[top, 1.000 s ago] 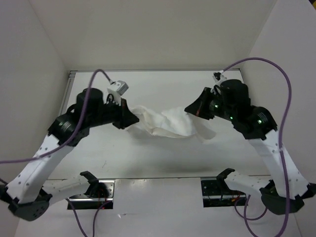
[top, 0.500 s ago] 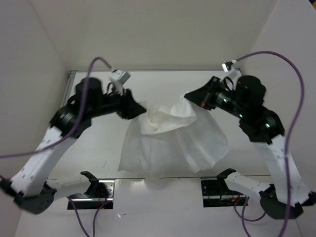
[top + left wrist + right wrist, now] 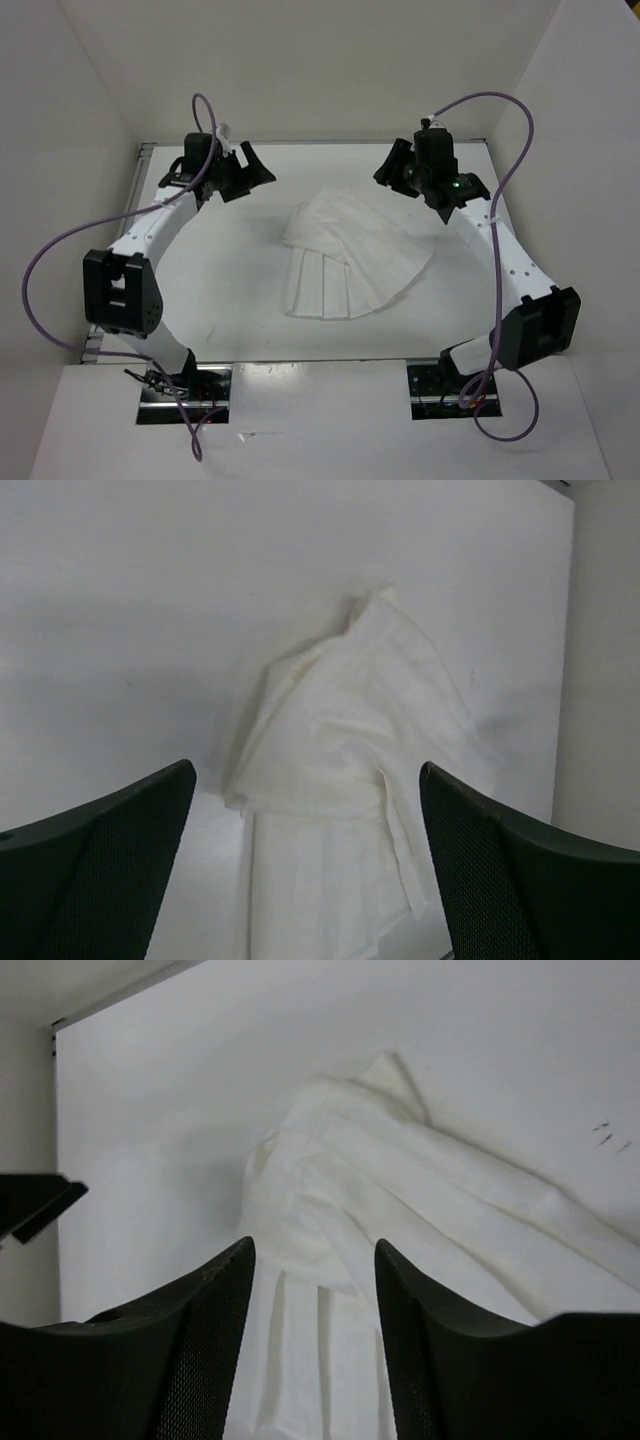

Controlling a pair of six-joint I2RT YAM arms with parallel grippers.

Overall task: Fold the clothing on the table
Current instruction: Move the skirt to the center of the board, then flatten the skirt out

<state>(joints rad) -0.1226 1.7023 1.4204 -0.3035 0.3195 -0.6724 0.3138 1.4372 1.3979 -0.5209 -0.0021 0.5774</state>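
Clothing [image 3: 352, 265]: white and pleated, lay flat near the middle of the desk [image 3: 220, 270], fanned out with the narrow end toward the far edge and a folded layer across the pleats. Left end effector [image 3: 255, 180]: hung over the far left of the desk, jaws spread wide, nothing held. Right end effector [image 3: 392, 172]: hung over the far right, jaws parted, likewise empty. Both stood apart from the clothing, one on either side.

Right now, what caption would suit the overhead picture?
Thin white pleated fabric garment fanned on plain white table; left fingers and right fingers open, off it.
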